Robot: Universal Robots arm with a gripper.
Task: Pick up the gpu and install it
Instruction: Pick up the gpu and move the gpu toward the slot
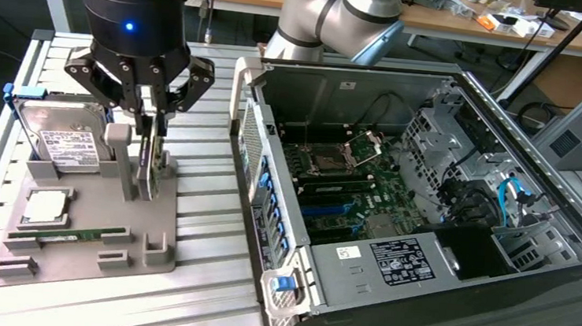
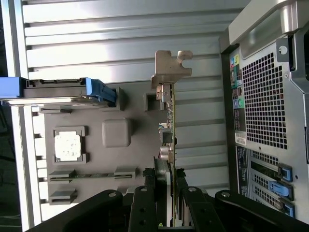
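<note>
1. The gripper [image 1: 148, 136] is seen over the grey holder tray [image 1: 82, 259], at the exterior view's left, beside the open computer case [image 1: 423, 222].
2. Its jaws are brought close together, and the gpu [image 1: 149, 170] is pinched between the two fingers [image 2: 181, 191].
3. The gpu is held upright on its edge at the tray, with its silver bracket [image 2: 170, 67] at the end away from the fingers.
4. Whether its lower edge is still seated in the tray cannot be told.
5. A hard drive [image 1: 61, 139] is stood just to the left of it.
</note>
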